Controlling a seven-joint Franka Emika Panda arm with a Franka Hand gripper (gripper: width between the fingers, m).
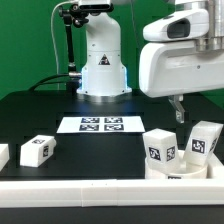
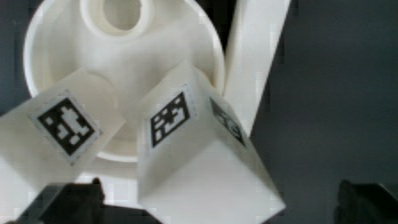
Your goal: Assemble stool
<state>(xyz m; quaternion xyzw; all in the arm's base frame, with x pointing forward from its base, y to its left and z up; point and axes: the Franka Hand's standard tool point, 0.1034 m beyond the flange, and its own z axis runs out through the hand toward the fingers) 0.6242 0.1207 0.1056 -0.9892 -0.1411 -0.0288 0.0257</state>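
Observation:
The round white seat disc (image 1: 186, 172) lies at the exterior view's right front, against the border rail. Two white blocky legs with marker tags stand on it, one to the left (image 1: 160, 148) and one to the right (image 1: 203, 141). My gripper (image 1: 178, 110) hangs just above the right one. In the wrist view the seat disc (image 2: 151, 70) lies beyond two legs (image 2: 63, 125) (image 2: 192, 135). My gripper (image 2: 217, 206) is open, its dark fingers (image 2: 71, 205) standing wide on either side of the nearer leg without touching it.
A third leg (image 1: 37, 150) lies at the exterior view's left, another piece (image 1: 2, 155) at the left edge. The marker board (image 1: 100, 124) lies before the robot base (image 1: 103, 60). A white border rail (image 1: 90, 190) runs along the front; a rail (image 2: 267, 50) also shows in the wrist view.

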